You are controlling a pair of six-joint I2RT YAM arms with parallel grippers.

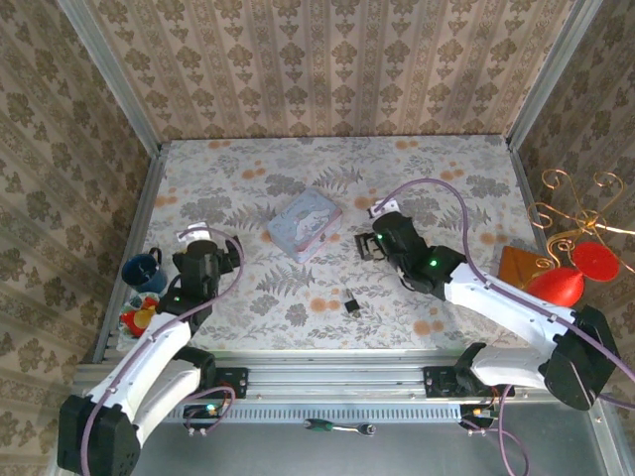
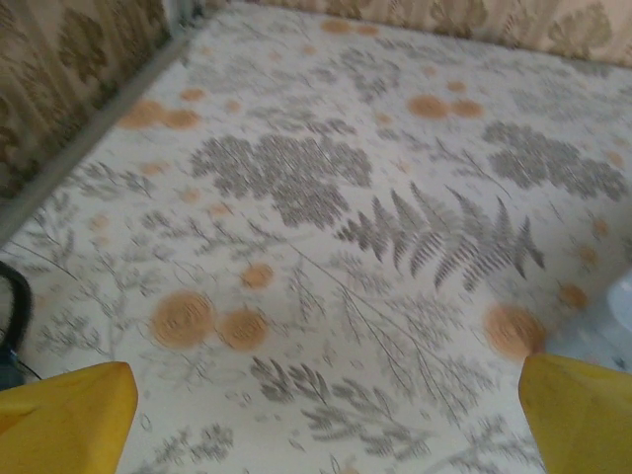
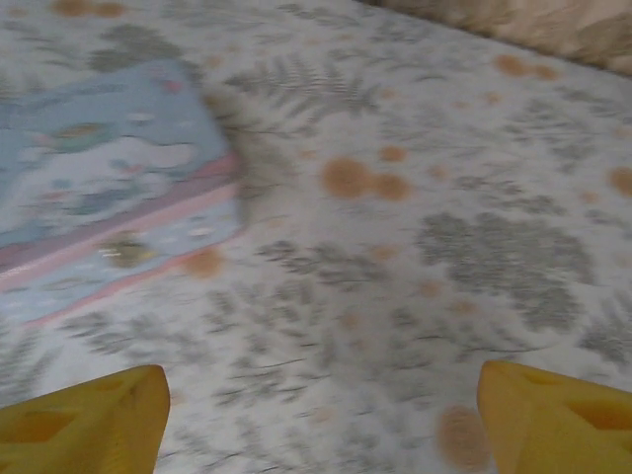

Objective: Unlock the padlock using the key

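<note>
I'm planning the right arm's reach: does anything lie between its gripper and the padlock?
Nothing visible does. Only bare tablecloth lies between the right gripper and the padlock. The pastel tin sits farther back, off that line.

The padlock (image 1: pixel 351 303) lies on the table (image 1: pixel 437 169), in front of the tin (image 1: pixel 305 224) and slightly right of it.

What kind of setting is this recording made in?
Likely a staged robot test cell, not a home: wallpapered panels in metal framing box in a floral-covered table holding props like a pastel tin and blue mug.
</note>
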